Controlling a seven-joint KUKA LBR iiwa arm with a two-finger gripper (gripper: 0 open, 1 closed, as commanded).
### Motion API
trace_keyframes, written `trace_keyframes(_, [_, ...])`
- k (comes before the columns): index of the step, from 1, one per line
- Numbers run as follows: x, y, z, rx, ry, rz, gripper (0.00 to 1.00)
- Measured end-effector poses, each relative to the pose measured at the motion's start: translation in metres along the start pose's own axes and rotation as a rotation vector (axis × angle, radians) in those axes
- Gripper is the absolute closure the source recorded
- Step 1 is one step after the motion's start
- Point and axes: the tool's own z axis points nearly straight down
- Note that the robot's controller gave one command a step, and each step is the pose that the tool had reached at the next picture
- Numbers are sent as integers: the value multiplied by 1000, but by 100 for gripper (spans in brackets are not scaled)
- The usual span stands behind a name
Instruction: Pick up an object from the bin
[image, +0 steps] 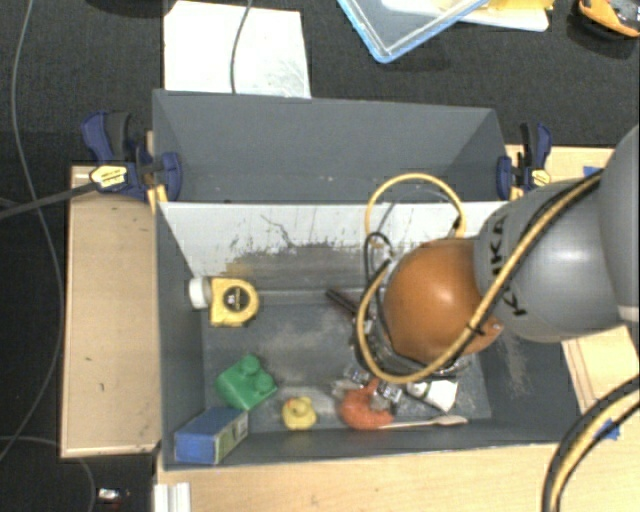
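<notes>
The claw (373, 391) hung low at about 5 o'clock in the grey bin (300, 150), beneath the arm's orange cover (430, 300). Whether it stood wide or narrow could not be told. At its tip, close to the near wall, lay a red-orange rounded lump (360, 413). A pale thin stick (435, 422) ran from the lump toward 3 o'clock, and a white piece (441, 393) lay just beside the claw. At 6 o'clock sat a small yellow toy (297, 412), at 8 o'clock a green brick (246, 383), and in the 7 o'clock corner a blue box (210, 436). A yellow tape measure (233, 302), next to a white cylinder (200, 292), lay at 10 o'clock.
</notes>
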Motion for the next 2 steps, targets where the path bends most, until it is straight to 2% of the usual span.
trace_keyframes(1, [1, 3, -32, -12, 9, 4, 100])
trace_keyframes(2, [0, 2, -87, -13, 9, 5, 100])
